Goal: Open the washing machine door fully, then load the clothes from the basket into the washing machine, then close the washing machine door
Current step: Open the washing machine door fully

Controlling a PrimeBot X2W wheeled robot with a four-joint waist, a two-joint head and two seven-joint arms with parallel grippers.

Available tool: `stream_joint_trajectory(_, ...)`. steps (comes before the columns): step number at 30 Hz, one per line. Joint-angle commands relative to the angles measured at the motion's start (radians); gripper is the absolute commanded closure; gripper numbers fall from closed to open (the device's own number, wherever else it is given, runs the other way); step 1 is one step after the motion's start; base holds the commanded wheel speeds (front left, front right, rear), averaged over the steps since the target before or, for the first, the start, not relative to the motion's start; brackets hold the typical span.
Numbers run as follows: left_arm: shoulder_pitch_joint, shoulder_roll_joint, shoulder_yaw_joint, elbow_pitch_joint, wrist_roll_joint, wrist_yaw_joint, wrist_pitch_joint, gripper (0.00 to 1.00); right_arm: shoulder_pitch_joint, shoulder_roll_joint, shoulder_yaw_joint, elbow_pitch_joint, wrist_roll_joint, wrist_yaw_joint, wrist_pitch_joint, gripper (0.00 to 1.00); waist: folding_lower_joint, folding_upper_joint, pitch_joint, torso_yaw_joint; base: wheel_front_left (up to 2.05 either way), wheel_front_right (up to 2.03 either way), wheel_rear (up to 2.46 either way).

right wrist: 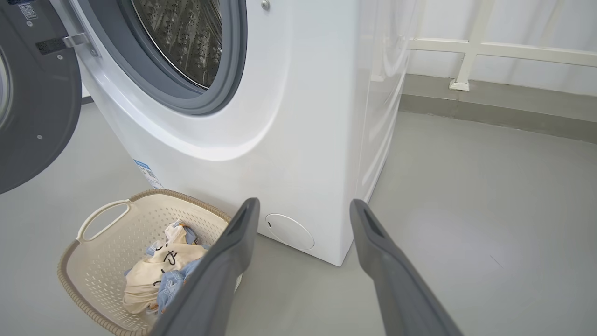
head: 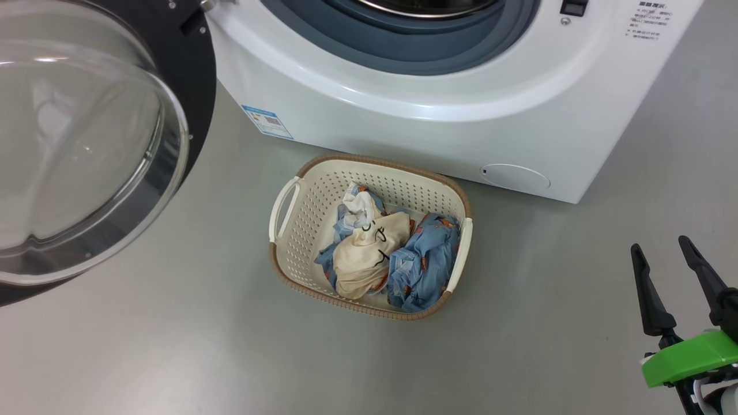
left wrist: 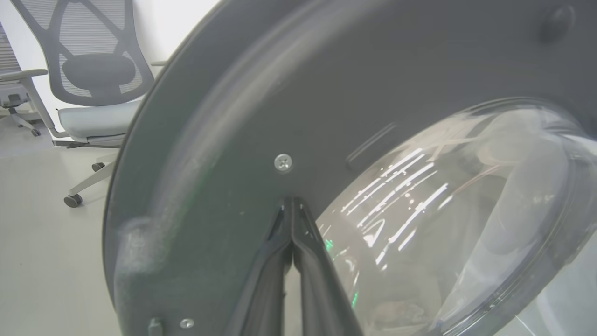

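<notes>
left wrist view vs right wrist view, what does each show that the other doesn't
Left wrist view, not the right: an office chair and the shut left end effector, tips at the door's grey inner face. Right wrist view, not the left: the washer, its drum, the basket with clothes, and the open right end effector. Both: the open door and the grey floor.

The left gripper [left wrist: 291,204] has its two dark fingers pressed together at the tips, with nothing between them. The right gripper [head: 661,245] stands at the head view's lower right, fingers spread wide and empty, above a green wrist collar [head: 689,356].
</notes>
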Motion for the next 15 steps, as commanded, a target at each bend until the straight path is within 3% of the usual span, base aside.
stream_joint_trajectory(1, -0.027, 0.087, 0.029, -0.014, 0.014, -0.001, -0.006, 1.00, -0.013, -0.012, 0.024, -0.026, -0.008, 0.008, -0.013, 0.00, 0.0000, 0.0000, 0.005, -0.005, 0.00, 0.00, 0.00)
stream_joint_trajectory(9, -0.064, 0.109, 0.067, 0.041, 0.073, -0.001, -0.006, 1.00, -0.014, -0.010, 0.028, -0.023, -0.009, 0.008, -0.013, 0.00, 0.0000, 0.0000, -0.001, -0.012, 0.00, 0.00, 0.00)
stream_joint_trajectory(15, -0.047, 0.085, 0.070, 0.030, 0.102, -0.025, -0.006, 1.00, -0.004, 0.004, 0.032, -0.015, -0.007, 0.008, -0.013, 0.00, 0.0000, 0.0000, -0.037, -0.010, 0.00, 0.00, 0.00)
